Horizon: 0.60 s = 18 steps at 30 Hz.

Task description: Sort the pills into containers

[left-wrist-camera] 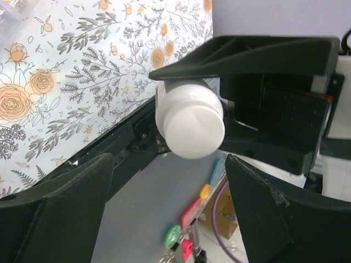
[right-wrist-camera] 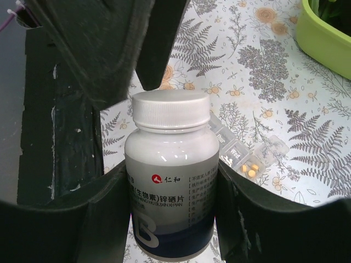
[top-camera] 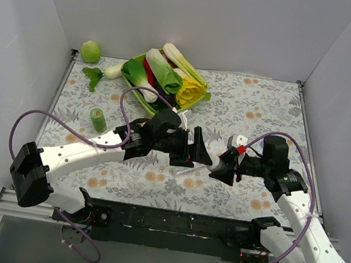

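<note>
My right gripper [top-camera: 224,167] is shut on a white pill bottle [right-wrist-camera: 171,181] with a white screw cap [right-wrist-camera: 171,109] and a blue-and-grey label, and holds it above the table. My left gripper [top-camera: 204,151] is open and faces the cap end-on. In the left wrist view the cap [left-wrist-camera: 192,123] lies just beyond its spread fingers [left-wrist-camera: 60,208]. Those fingers [right-wrist-camera: 93,49] hang over the cap in the right wrist view. The clear pill-organiser strip [right-wrist-camera: 247,156] lies on the cloth behind the bottle. One compartment is open and holds yellow pills [right-wrist-camera: 249,170].
A green tray [top-camera: 132,91] of vegetables stands at the back centre; its rim also shows in the right wrist view [right-wrist-camera: 323,33]. A small green can [top-camera: 98,119], a green ball [top-camera: 91,51] and a white radish [top-camera: 113,70] lie at the left. Grey walls enclose the floral cloth.
</note>
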Available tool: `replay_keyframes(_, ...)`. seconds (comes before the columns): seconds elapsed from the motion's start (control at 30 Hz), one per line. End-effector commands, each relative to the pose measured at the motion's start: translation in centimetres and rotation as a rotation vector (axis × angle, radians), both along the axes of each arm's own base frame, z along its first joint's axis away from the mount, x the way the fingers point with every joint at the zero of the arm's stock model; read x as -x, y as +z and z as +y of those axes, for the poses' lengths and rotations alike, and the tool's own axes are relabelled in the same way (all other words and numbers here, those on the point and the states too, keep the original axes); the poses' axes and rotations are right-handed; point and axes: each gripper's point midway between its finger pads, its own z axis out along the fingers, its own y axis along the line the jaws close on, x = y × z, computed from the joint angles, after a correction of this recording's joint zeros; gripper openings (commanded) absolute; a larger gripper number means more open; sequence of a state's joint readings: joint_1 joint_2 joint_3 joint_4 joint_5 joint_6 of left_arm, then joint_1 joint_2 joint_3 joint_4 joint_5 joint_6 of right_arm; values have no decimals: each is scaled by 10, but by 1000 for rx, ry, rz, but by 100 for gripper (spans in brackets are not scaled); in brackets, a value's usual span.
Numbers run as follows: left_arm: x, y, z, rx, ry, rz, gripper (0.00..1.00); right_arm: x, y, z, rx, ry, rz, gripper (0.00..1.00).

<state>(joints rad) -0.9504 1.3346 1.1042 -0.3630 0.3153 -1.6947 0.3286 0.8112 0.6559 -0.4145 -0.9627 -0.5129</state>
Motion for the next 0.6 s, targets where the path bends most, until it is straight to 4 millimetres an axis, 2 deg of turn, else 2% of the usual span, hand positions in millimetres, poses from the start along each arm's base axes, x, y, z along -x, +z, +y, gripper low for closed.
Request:
replay_keyframes(0.0,-10,27,-9,71,86,24,82,-4,6,0,6,-3,-64,3)
replay_keyframes(0.33,-14,16,-25,76,51,49,68,-2,6,0,1,3,-63,2)
replay_keyframes(0.5,-14,12,-32,65,20,45,53,-2,6,0,0,4,-61,3)
replay_keyframes(0.53,-14,12,-33,67,13,45,48,-2,6,0,0,2,-61,3)
replay_keyframes(0.57,-14,8,-34,58,5,45,38,-2,5,0,2,2,-60,2)
